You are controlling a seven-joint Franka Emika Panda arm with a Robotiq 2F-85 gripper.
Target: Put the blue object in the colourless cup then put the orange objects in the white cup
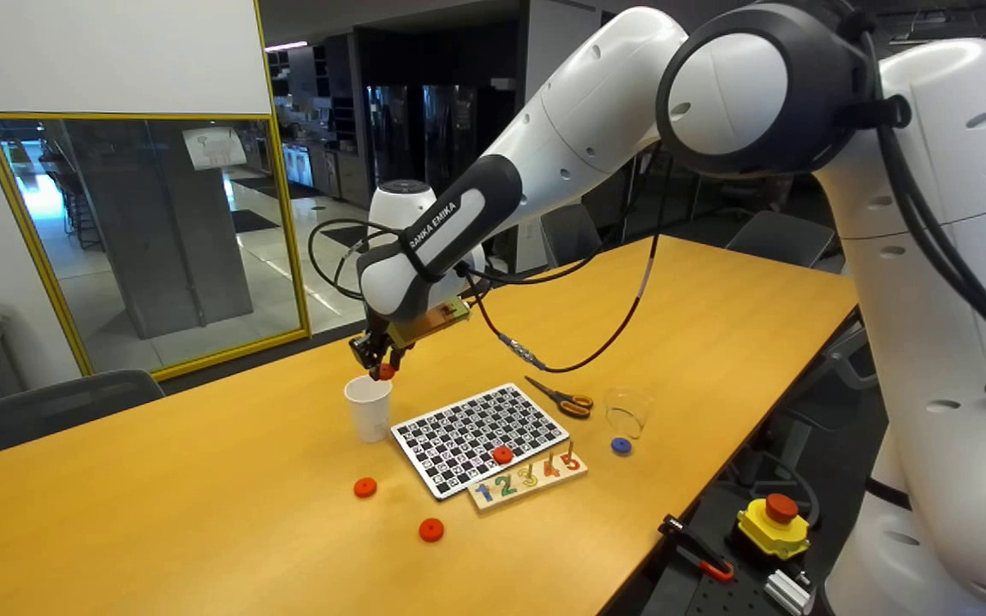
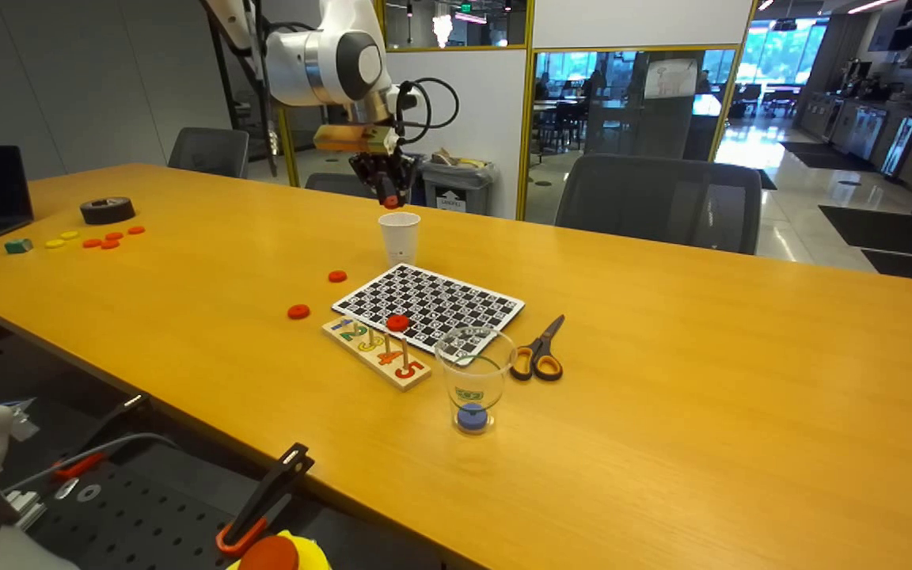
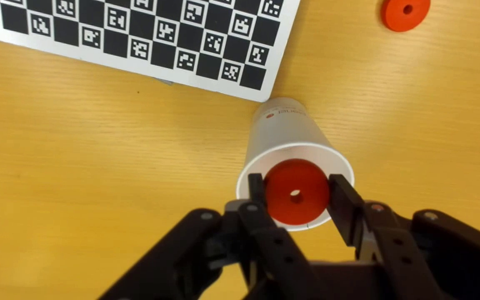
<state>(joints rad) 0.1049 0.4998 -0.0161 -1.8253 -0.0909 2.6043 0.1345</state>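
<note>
It seems that the second part of the job is being done. One orange object [image 3: 296, 179] is being pinched from both sides by the jaws and is being held just above the mouth of the white cup [image 2: 400, 241]. A second orange object [image 1: 502, 455] is resting on the checkerboard [image 1: 472, 435]; a third orange object [image 1: 365, 488] and a fourth orange object [image 1: 431, 530] are lying on the worktop [image 1: 245, 522]. In both exterior views the blue object [image 2: 472, 417] is showing at the bottom of the colourless cup [image 2: 475, 378], so the first part is looking finished. Now a gentle drop is being called for, maybe after a small nudge to the middle.
</note>
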